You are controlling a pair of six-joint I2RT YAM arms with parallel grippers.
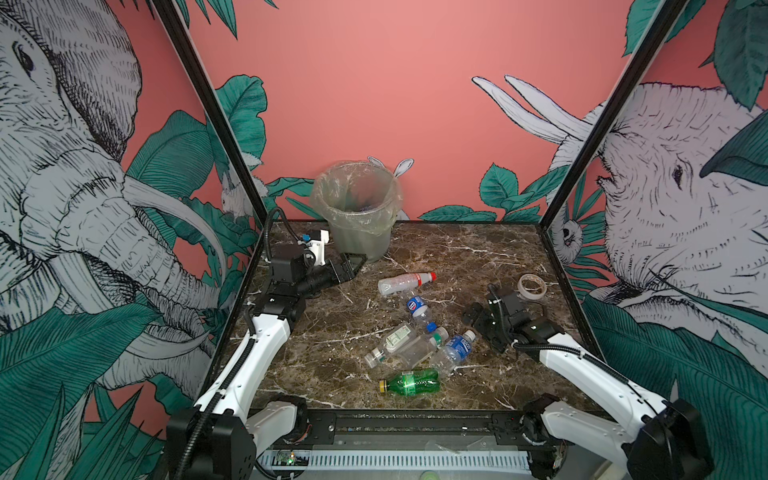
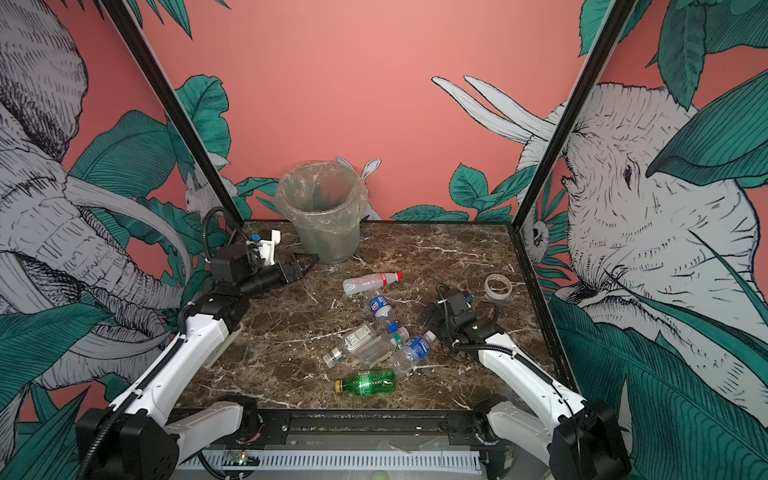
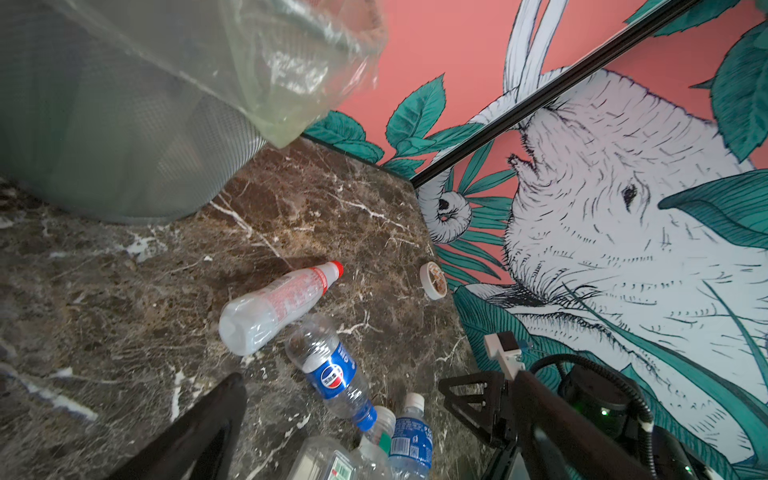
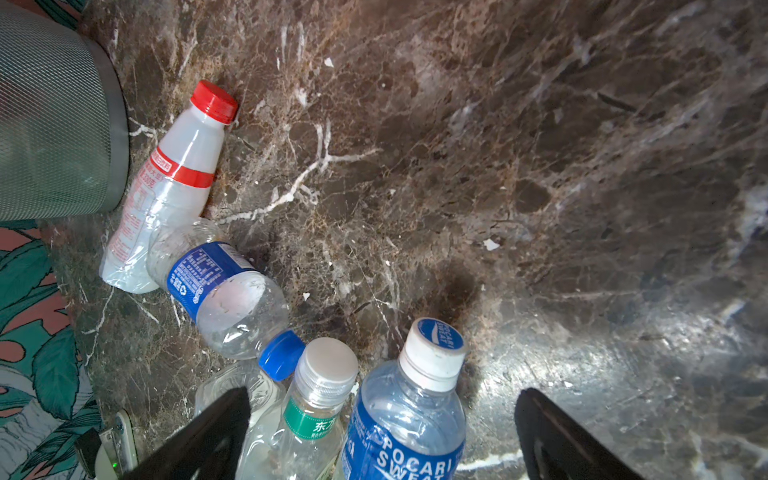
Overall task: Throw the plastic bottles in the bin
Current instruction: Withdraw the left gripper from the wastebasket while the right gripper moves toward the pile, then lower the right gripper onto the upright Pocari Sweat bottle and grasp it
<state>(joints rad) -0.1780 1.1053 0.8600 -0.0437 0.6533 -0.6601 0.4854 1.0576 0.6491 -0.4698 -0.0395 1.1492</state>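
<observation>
Several plastic bottles lie mid-table: a white red-capped one [image 1: 405,283] [image 3: 274,303], a blue-labelled one [image 1: 417,309] [image 4: 224,286], two clear ones [image 1: 390,343] [image 4: 311,415], a Pocari bottle [image 1: 455,351] [image 4: 411,424] and a green one [image 1: 411,382]. The bin [image 1: 357,208] [image 2: 322,208], lined with a clear bag, stands at the back. My left gripper [image 1: 353,265] [image 3: 380,376] is open and empty, raised beside the bin. My right gripper [image 1: 478,320] [image 4: 382,392] is open just right of the Pocari bottle's cap, gripping nothing.
A beige ring of tape [image 1: 532,286] [image 3: 434,280] lies at the back right, behind the right arm. Black frame posts and printed walls close the marble table [image 1: 478,257] on three sides. The bin's bag liner [image 3: 291,83] hangs over its rim close to the left wrist.
</observation>
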